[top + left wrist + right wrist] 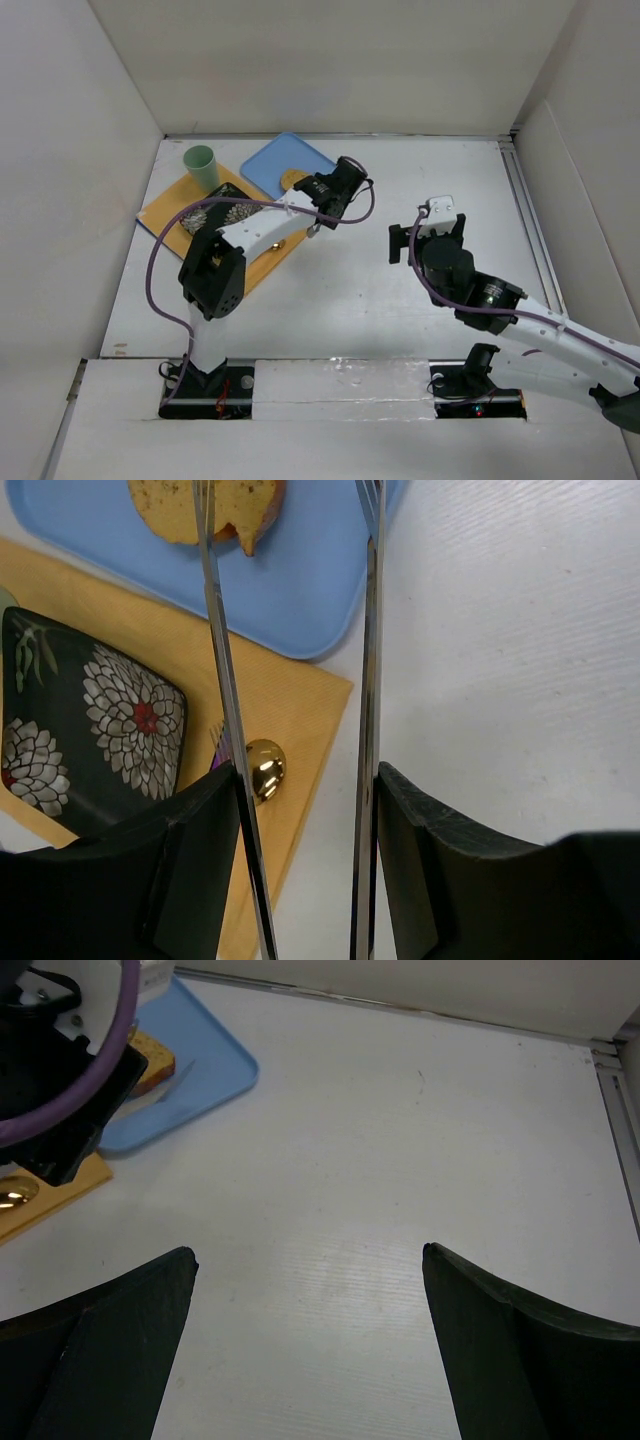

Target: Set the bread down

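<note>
The bread [165, 510], a golden-brown slice, lies on the blue tray [300, 590]. It also shows in the top view [293, 178] and the right wrist view [155, 1060]. My left gripper [305, 780] is part open, holding thin metal tongs [225, 680], whose two arms run apart from the fingers toward the bread. The left arm crosses over the bread; the tong tips are out of view, so I cannot tell if they grip it. In the top view my left gripper [335, 190] is just right of the bread. My right gripper [310, 1260] is open and empty over bare table [425, 225].
A black square plate with white flowers [90, 720] sits on an orange mat [290, 710] beside the tray. A shiny gold round object [262, 765] lies on the mat. A green cup [201, 165] stands at the mat's far corner. White walls surround the table.
</note>
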`<state>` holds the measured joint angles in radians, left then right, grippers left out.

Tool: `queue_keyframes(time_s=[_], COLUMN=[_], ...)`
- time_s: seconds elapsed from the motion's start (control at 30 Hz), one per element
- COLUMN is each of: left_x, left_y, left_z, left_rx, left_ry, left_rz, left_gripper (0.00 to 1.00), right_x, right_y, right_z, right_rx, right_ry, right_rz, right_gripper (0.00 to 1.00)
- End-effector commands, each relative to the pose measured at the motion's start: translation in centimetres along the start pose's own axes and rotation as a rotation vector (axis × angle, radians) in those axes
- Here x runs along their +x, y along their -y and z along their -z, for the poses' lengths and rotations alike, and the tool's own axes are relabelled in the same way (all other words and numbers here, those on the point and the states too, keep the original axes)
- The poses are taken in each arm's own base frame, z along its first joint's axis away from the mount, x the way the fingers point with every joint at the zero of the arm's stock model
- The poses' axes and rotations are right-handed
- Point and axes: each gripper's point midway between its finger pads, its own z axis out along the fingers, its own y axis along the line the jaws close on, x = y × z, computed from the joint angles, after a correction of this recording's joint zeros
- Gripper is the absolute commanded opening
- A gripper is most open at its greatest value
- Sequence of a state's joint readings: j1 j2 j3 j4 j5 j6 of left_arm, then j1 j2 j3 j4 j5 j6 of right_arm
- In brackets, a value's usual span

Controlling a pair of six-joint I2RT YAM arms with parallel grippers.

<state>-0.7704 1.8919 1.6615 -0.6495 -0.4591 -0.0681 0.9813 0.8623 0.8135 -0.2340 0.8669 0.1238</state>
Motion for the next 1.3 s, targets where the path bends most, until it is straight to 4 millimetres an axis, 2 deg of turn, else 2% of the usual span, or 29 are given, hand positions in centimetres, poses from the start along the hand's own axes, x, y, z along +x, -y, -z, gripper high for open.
queue_keyframes(time_s=[0.0,0.17,0.27,0.4,0.77,1.03,1.27], left_x=[-1.3,-1.5,-1.9,-1.2,-0.4,1.2,1.5], left_y=[-2.1,-3.1,-2.5,-1.7,-0.8,-0.9,-1.0], left_z=[-1.0,-2.5,-3.3,-4.3,-4.2,-5.4,-5.9], left_rx=[-0.082,-0.133,-0.12,-0.102,-0.041,-0.079,-0.098], left_ry=[0.048,0.06,0.069,0.052,0.053,0.007,-0.007], left_rz=[0.052,0.068,0.066,0.045,0.04,0.019,0.01], left_gripper=[0.48,0.47,0.47,0.48,0.49,0.49,0.37], right_x=[-1.4,-1.4,-1.4,-1.4,-1.4,-1.3,-1.4], right_y=[0.0,-0.2,-0.2,-0.3,-0.1,-0.2,-0.1], right_z=[0.0,-0.1,0.0,-0.1,0.1,-0.1,0.0], right_rx=[-0.004,-0.013,-0.013,-0.015,-0.013,-0.011,-0.008], right_ry=[0.03,0.028,0.027,0.029,0.031,0.026,0.028], right_rz=[-0.034,-0.032,-0.031,-0.033,-0.036,-0.029,-0.031], right_gripper=[1.0,1.0,1.0,1.0,1.0,1.0,1.0])
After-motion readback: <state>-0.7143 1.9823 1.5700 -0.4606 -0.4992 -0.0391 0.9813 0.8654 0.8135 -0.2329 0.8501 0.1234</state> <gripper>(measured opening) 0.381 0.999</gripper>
